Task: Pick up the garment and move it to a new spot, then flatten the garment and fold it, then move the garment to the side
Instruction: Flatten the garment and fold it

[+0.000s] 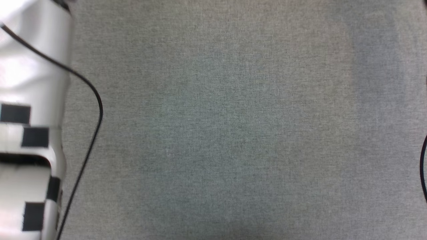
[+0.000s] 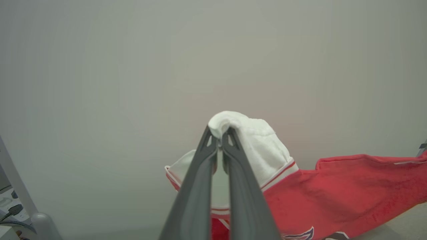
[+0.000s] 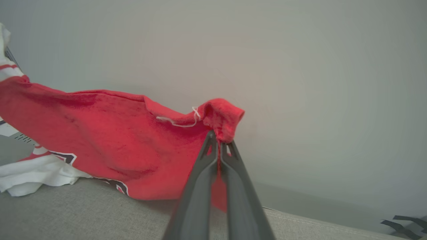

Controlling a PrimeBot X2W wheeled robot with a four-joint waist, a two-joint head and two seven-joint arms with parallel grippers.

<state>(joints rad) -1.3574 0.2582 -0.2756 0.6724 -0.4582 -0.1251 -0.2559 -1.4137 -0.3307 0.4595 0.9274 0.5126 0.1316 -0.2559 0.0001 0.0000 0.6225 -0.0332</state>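
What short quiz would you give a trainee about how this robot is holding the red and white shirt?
1. True or false: the left fingers are shut on a white sleeve of the garment.
2. Which part of the garment do the right fingers pinch? A: a red edge. B: a white sleeve. C: the black lettering.
3. Fill in: in the right wrist view, the garment's low end lies on a ___ surface.
Key: 1 true; 2 A; 3 grey.
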